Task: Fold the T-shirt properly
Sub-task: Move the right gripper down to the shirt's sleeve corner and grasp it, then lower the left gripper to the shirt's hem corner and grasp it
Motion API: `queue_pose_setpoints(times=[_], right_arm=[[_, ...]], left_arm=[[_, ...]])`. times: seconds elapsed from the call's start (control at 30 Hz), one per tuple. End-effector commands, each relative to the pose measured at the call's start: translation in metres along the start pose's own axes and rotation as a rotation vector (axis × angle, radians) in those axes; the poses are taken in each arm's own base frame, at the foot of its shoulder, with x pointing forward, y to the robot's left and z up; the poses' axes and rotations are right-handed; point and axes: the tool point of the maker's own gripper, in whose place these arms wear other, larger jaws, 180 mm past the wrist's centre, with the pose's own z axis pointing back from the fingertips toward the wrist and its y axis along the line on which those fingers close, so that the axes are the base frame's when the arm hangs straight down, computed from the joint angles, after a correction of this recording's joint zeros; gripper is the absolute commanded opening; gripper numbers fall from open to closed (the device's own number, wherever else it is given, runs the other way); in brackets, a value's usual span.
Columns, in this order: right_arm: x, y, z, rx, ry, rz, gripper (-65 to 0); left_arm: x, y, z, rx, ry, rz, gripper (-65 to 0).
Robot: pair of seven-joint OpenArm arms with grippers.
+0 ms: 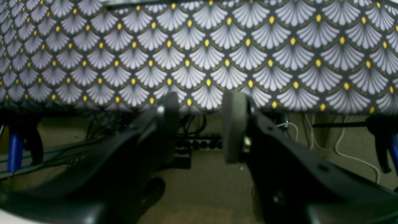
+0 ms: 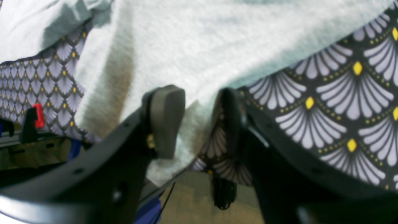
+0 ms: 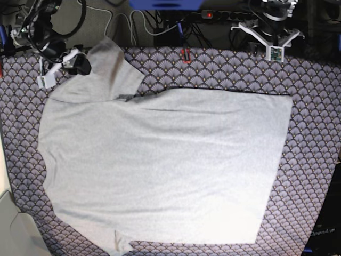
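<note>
On my left wrist view, the left gripper (image 1: 200, 124) hangs released before the scalloped tablecloth (image 1: 217, 56). My right wrist view shows the right gripper (image 2: 199, 121) straddling soft, nubbly T-shirt (image 2: 192, 46) fabric, jaws parted. From base, the shirt lies flat at centre, sleeve toward 11 o'clock.

No legible text anywhere (T-shirt (image 3: 160, 170) shows blank).

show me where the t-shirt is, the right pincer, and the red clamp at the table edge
T-shirt (image 3: 160, 165), base view, middle of its body.
Right pincer (image 2: 199, 121), right wrist view, gap between its fingertips.
Red clamp (image 3: 186, 54), base view, its red body.
</note>
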Motion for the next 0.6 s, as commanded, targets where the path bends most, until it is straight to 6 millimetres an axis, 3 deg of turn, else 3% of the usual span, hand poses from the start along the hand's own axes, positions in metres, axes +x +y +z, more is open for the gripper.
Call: queue_pose_setpoints(times=[0.0, 0.27, 0.5, 0.57], right_arm=[[-0.035, -0.008, 0.002, -0.046, 0.155, 0.006, -44.5], [-0.031, -0.01, 0.002, -0.051, 0.151, 0.018, -65.0], [-0.029, -0.014, 0.004, -0.059, 0.152, 0.027, -65.0], [-0.029, -0.015, 0.004, -0.06, 0.151, 0.026, -65.0]], left_arm=[[0.006, 0.003, 0.002, 0.008, -0.025, -0.003, -42.1], [0.015, 0.003, -0.002, 0.012, -0.049, 0.002, -42.1], [0.049, 0.007, -0.017, 0.026, -0.137, 0.014, -41.7], [0.061, 0.02, -0.023, 0.064, -0.166, 0.028, -41.6]])
